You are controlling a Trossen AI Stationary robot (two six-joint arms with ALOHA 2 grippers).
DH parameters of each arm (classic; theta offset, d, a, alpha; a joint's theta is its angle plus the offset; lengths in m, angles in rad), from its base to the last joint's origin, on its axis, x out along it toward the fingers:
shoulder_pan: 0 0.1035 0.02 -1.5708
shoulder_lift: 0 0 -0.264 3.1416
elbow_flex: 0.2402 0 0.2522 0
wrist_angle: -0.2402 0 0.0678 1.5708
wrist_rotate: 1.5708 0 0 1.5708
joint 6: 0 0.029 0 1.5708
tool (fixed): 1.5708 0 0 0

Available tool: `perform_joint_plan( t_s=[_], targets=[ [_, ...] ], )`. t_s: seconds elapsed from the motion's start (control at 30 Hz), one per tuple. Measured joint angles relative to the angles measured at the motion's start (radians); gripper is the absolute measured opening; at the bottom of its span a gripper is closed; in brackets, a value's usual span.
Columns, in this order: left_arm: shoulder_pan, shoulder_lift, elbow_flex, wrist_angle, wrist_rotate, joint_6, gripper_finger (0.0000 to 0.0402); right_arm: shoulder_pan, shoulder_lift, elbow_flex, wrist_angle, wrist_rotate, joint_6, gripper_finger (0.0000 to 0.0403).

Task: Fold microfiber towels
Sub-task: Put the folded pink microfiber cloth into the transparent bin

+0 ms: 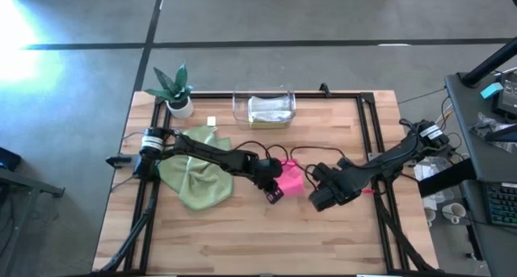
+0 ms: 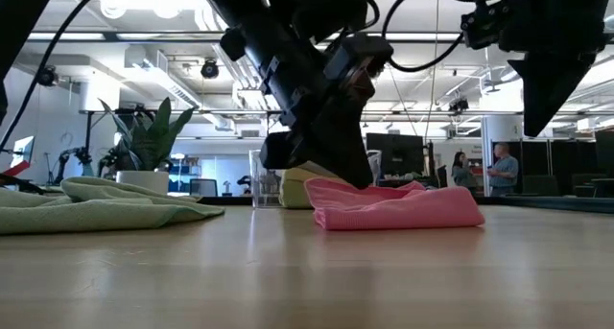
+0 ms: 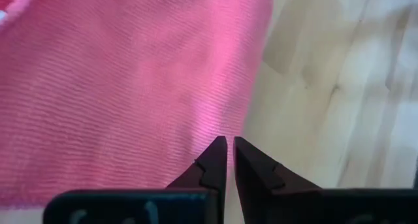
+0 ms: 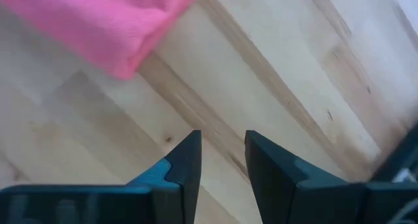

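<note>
Two towels are out on the table [image 1: 242,237] in front of you. The pink towel [image 1: 292,178] lies folded just right of the table's centre, at about 3 o'clock from the middle in the high view. The sage towel [image 1: 196,174] is spread loose and rumpled at about 9 o'clock, under the left arm's forearm.

Your left gripper [image 1: 273,190] sits at the pink towel's 8 o'clock corner, down low on the cloth. In the left wrist view its fingers [image 3: 210,164] are pinched together with only a thin slit between them, and nothing shows between the tips; the pink towel [image 3: 117,87] lies flat just beyond them, so you see a closed claw resting at the edge rather than a clear hold on the fabric.

Your right gripper [image 1: 321,198] hangs off the towel's 4 o'clock side, above bare wood. Its fingers [image 4: 185,164] stand apart with a plain gap and nothing in it; the towel's corner [image 4: 124,61] lies ahead of them, not touching.

At 12 o'clock, by the far edge, you have a clear bin [image 1: 264,107] with a pale folded cloth [image 1: 269,109] inside, and a potted plant [image 1: 178,91] at 11 o'clock.
</note>
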Motion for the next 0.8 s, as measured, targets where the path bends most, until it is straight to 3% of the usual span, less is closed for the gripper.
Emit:
perform_joint_plan(
  t_s=[0.23, 0.43, 0.63, 0.8],
  targets=[
    [0.0, -0.048, 0.0, 0.01, -0.045, 0.114, 0.0019, 0.0, -0.006, 0.0, 0.029, 0.0, -0.113, 0.0109],
    [0.003, -0.111, 0.001, 0.014, -0.125, 0.148, 0.0068, 0.008, -0.026, 0.0, 0.024, 0.001, -0.155, 0.0109],
    [0.008, -0.196, 0.004, 0.01, -0.114, 0.389, 0.0127, 0.04, -0.1, -0.01, 0.022, 0.055, -0.183, 0.0109],
    [0.002, -0.289, 0.008, 0.009, -0.105, 0.575, 0.0136, 0.08, -0.177, -0.024, 0.023, 0.101, -0.198, 0.0109]
  ],
)
